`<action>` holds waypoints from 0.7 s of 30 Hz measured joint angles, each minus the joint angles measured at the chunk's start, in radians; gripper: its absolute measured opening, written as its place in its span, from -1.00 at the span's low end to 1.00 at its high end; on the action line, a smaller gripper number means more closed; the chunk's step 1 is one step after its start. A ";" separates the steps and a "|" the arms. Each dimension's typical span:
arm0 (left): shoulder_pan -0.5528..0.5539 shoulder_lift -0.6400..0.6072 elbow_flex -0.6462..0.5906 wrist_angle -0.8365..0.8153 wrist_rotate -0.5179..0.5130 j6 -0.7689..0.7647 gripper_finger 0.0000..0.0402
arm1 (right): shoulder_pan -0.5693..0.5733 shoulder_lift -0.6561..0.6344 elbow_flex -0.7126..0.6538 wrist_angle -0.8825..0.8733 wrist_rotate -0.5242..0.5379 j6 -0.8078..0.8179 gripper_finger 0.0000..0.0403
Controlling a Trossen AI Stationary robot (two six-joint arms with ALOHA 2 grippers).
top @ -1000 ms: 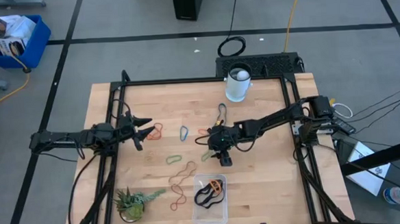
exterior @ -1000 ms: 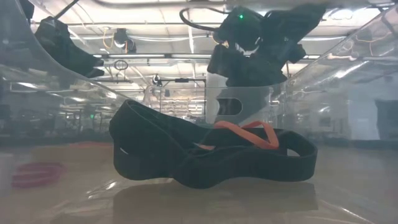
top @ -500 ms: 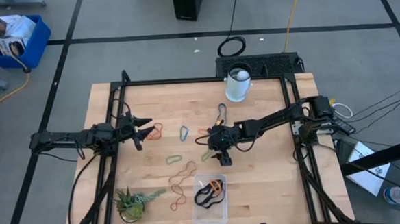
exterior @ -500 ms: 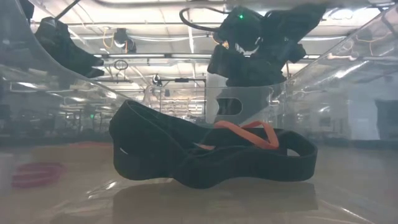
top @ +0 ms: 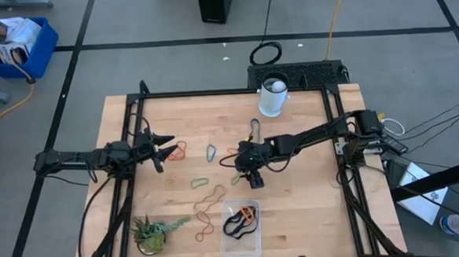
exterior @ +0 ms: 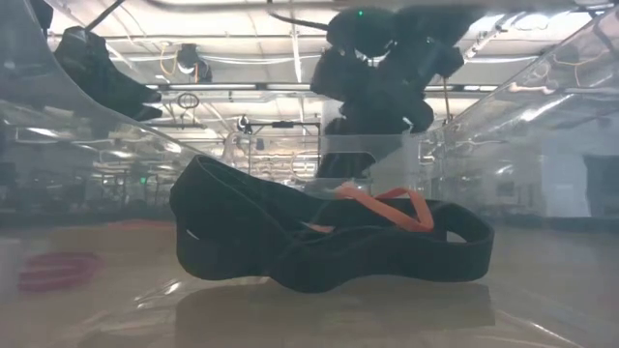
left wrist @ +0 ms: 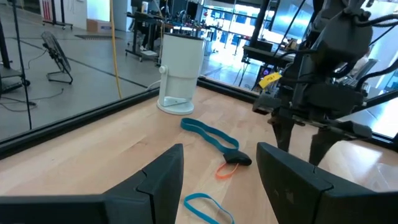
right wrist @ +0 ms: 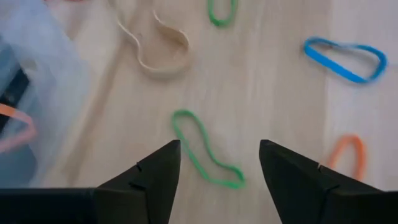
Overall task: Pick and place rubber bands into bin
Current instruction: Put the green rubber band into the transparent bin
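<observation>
We record the right gripper (top: 249, 180) at mid-table, fingers spread wide and empty, poised over a green rubber band (right wrist: 205, 149). The left gripper (top: 165, 147) waits at the table's left, likewise spread and empty. The bin (top: 240, 234) sits at the near edge holding black and orange bands (exterior: 329, 237).

The right gripper (top: 250, 180) now sits slightly further left than a second ago. It hangs over a green rubber band (right wrist: 205, 149).

The table (top: 312, 195) is showing pale, smooth wood; the bin (top: 253, 244) is looking like clear glossy plastic. The rubber bands (right wrist: 205, 149) are appearing matt.
</observation>
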State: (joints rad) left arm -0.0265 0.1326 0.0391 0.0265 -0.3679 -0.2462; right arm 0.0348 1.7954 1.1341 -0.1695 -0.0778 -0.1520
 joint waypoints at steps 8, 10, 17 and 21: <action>0.000 0.000 0.000 0.000 -0.001 0.032 0.04 | 0.000 0.001 0.062 -0.103 0.030 -0.018 0.04; 0.000 0.000 0.000 0.000 -0.001 0.032 0.04 | 0.000 0.017 0.078 -0.118 0.030 -0.018 0.04; 0.000 0.000 0.000 0.000 -0.001 0.034 0.04 | 0.008 0.113 0.158 -0.205 0.028 -0.051 0.04; 0.000 0.000 0.000 -0.001 -0.001 0.034 0.04 | 0.015 0.140 0.164 -0.203 0.026 -0.056 0.04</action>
State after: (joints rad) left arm -0.0265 0.1326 0.0391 0.0257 -0.3691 -0.2119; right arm 0.0498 1.9357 1.2980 -0.3728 -0.0521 -0.2080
